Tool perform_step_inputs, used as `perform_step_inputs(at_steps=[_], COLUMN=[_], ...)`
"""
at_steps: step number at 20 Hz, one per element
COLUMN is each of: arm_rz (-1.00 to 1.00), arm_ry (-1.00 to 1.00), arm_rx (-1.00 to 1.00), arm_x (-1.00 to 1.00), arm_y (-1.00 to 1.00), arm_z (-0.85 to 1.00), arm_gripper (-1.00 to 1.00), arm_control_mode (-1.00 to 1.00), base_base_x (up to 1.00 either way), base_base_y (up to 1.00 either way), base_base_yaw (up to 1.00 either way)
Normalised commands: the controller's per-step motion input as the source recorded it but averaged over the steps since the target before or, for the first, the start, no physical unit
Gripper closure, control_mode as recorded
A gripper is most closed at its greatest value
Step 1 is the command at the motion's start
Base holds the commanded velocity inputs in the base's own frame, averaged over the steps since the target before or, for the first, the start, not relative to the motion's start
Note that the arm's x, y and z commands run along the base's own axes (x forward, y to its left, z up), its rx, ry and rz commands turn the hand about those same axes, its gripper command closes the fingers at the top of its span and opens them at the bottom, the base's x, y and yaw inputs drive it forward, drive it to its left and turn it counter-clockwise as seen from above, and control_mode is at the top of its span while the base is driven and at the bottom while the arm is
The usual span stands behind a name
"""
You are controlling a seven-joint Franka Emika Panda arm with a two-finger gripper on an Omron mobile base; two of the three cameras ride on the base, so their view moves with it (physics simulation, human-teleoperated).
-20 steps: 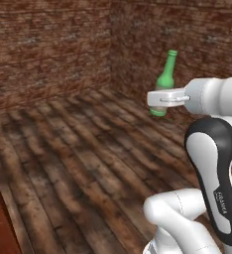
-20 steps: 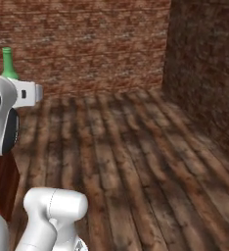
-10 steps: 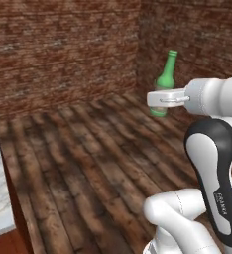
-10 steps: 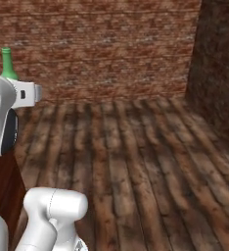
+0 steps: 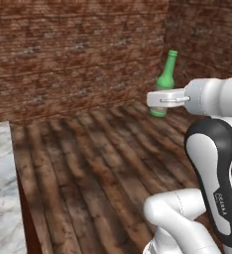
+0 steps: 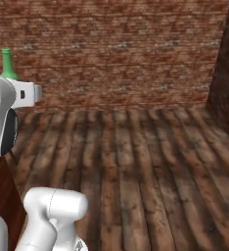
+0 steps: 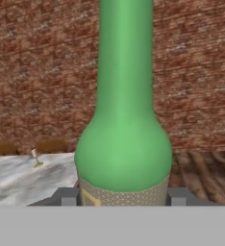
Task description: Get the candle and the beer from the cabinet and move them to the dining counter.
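One item down, one in transit.
The candle (image 7: 36, 158) already stands on the bench (image 7: 18, 175); the claw (image 7: 123, 198) pinches the upright beer (image 7: 124, 144), not yet delivered.

The beer (image 7: 124, 144) is smooth green glass with a soft sheen, its pale label finely speckled and matt. The claw (image 5: 160, 98) has a smooth white plastic-looking shell; its finger tips (image 7: 67, 196) are dull dark grey. The floor (image 5: 103, 168) is rough, worn dark wood planks. The walls (image 6: 121, 49) are coarse matt red-brown brick. The surface (image 5: 1, 198) is polished white-grey marble.
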Motion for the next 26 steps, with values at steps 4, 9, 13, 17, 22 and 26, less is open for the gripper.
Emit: perform_step_inputs(at_steps=[4,9,13,17,22,26], arm_rz=[0.0,0.0,0.0,0.0,0.0,0.0], arm_ry=[0.0,0.0,0.0,0.0,0.0,0.0], arm_rx=[0.0,0.0,0.0,0.0,0.0,0.0], arm_x=[0.0,0.0,0.0,0.0,0.0,0.0], arm_y=[0.0,0.0,0.0,0.0,0.0,0.0], arm_z=[0.0,0.0,0.0,0.0,0.0,0.0], arm_gripper=[1.0,1.0,1.0,1.0,1.0,1.0], arm_control_mode=[1.0,1.0,1.0,1.0,1.0,1.0], base_base_x=[0.89,0.9,0.9,0.89,0.9,0.87], base_base_y=[0.0,0.0,0.0,0.0,0.0,-0.02], base_base_yaw=[0.14,0.13,0.12,0.12,0.13,0.16])
